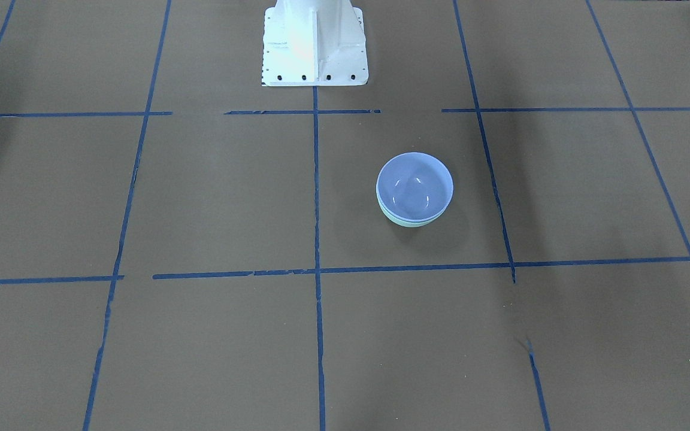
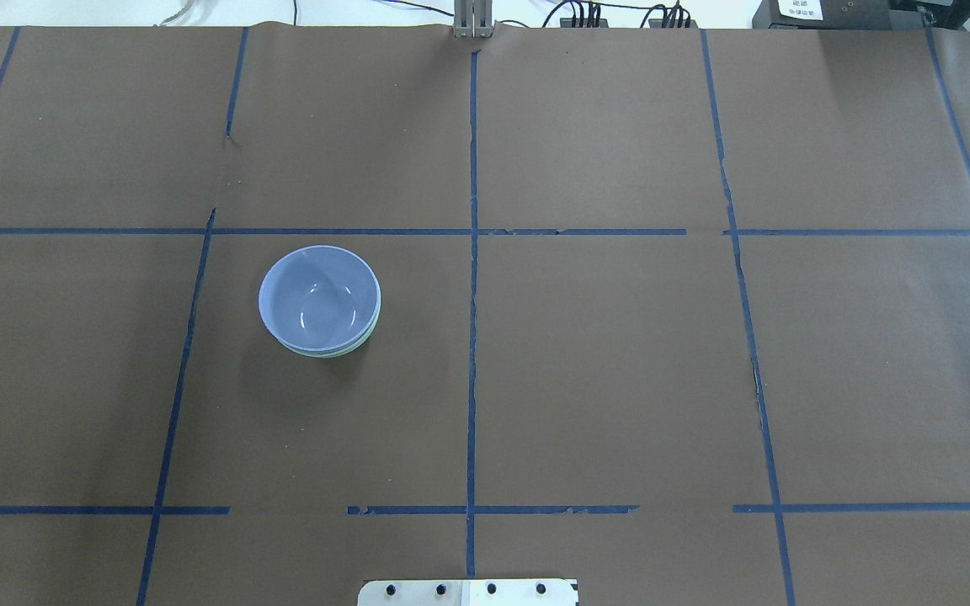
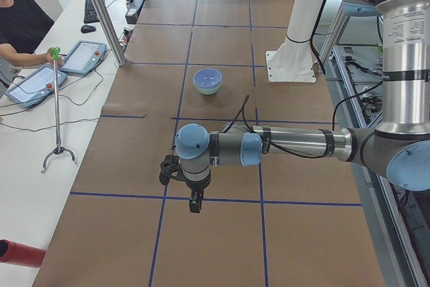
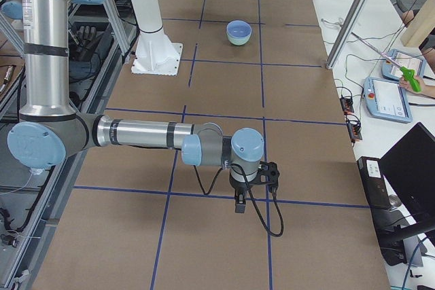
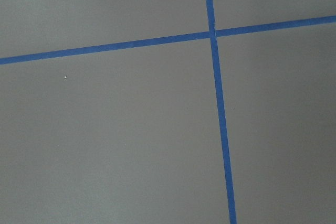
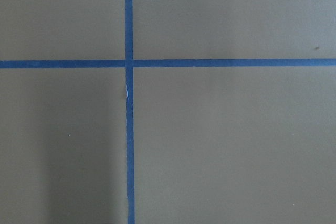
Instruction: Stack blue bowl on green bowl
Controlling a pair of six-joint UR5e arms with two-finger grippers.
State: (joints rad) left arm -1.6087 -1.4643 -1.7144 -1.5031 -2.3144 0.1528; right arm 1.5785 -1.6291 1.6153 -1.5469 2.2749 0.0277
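Pale periwinkle-blue glossy round bowl (image 2: 319, 299): nested in pale mint-green glossy round bowl (image 1: 408, 223).
Left gripper (image 3: 195, 205): fingers, cannot tell.
Right gripper (image 4: 239, 207): fingers, cannot tell.

Overhead, front: opposed, steep down, both on the blue bowl (image 2: 319, 296). Sides: along table (image 3: 222, 45), from its ends. Wrists: close, facing tape (image 5: 218, 108).

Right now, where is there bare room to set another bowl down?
Only one square left of the centre tape line is taken, by the blue bowl nested in the green bowl. The squares right of that line and those nearer the base plate are bare.
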